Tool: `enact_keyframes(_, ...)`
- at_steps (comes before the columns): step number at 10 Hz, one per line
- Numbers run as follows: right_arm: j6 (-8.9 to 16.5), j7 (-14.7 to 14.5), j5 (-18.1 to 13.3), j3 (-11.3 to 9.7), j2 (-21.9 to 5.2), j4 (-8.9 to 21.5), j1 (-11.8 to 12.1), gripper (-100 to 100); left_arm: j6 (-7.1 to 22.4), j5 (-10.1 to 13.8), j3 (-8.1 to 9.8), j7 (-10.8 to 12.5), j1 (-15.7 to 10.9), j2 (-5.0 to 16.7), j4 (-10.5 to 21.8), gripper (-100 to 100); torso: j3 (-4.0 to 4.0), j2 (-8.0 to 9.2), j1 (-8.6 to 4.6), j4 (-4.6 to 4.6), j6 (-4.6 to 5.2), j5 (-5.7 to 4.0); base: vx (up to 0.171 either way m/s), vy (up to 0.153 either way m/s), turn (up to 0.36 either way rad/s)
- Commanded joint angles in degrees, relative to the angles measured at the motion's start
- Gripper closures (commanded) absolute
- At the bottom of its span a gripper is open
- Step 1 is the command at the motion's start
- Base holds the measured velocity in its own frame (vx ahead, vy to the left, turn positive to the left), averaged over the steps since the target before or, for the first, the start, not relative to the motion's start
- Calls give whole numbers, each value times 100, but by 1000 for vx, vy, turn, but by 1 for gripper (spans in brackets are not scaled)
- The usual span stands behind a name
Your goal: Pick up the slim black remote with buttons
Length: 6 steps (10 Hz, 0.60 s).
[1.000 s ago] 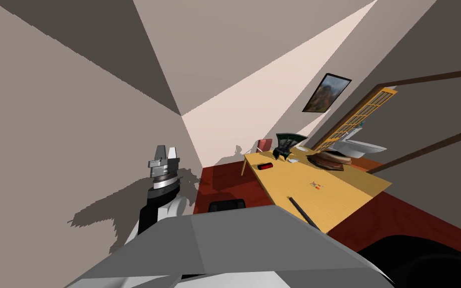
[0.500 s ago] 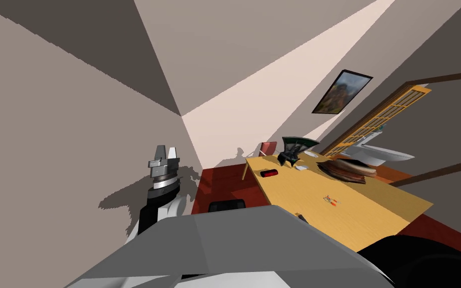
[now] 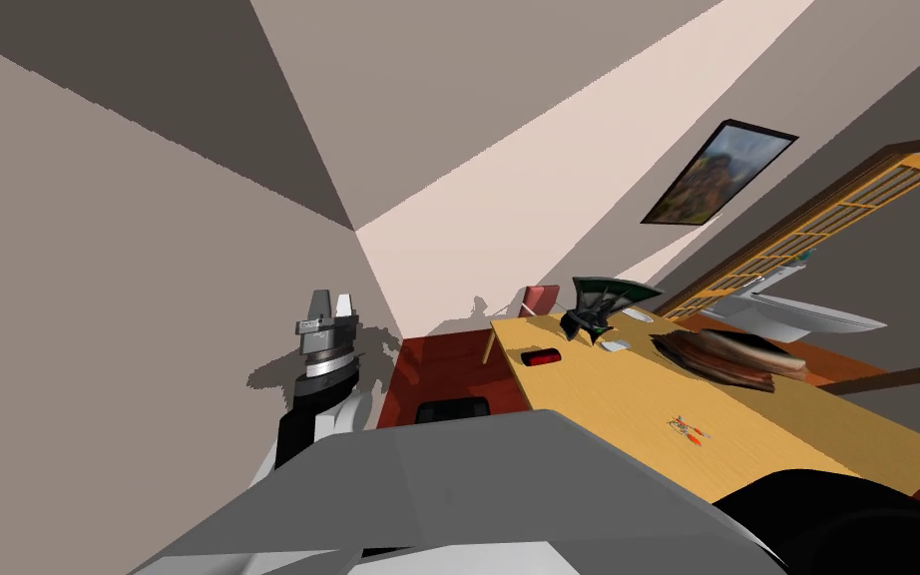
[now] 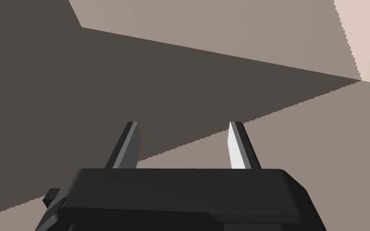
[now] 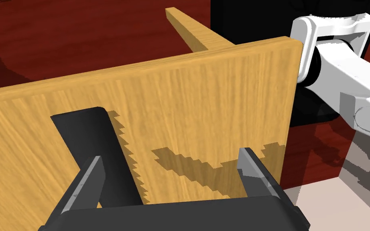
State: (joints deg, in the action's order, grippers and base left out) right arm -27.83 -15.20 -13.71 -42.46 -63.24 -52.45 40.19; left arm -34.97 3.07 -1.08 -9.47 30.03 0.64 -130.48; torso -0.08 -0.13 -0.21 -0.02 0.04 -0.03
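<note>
The slim black remote lies flat on the yellow wooden table, close to the table's near edge. No buttons can be made out on it. My right gripper hovers open just over that edge, with the remote's end beside one finger and not between the two. The same table stretches away to the right in the head view. My left gripper is raised beside the wall at the left, away from the table, and stands open with nothing in it.
On the table are a small red object, a dark green and black thing, a brown stack and a tiny orange item. A red chair stands behind it. The floor is dark red.
My head view has swung, so the table now sits larger and further right. The remote's dark strip at the table's near edge has slipped out of that view. The left arm holds still.
</note>
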Motion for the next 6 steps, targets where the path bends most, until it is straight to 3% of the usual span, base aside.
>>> enact_keyframes(1,-18,12,-64,-208,57,286,-109,-100,0,0,0,0,0,0,0,0,0,0,0,0,0,0,112,-105,100)
enact_keyframes(2,-18,12,-64,-208,57,306,-109,-100,0,0,0,0,0,0,0,0,-7,-13,-9,-2,-3,-2,97,-70,41)
enact_keyframes(5,-38,14,-148,-488,249,625,-276,-100,0,0,0,0,0,0,0,0,-7,-13,-10,-3,-1,-3,95,-100,54)
enact_keyframes(6,-43,0,-129,-426,215,591,-237,-100,0,0,0,0,0,0,0,0,-7,-13,-13,-3,-2,-4,40,-51,23)
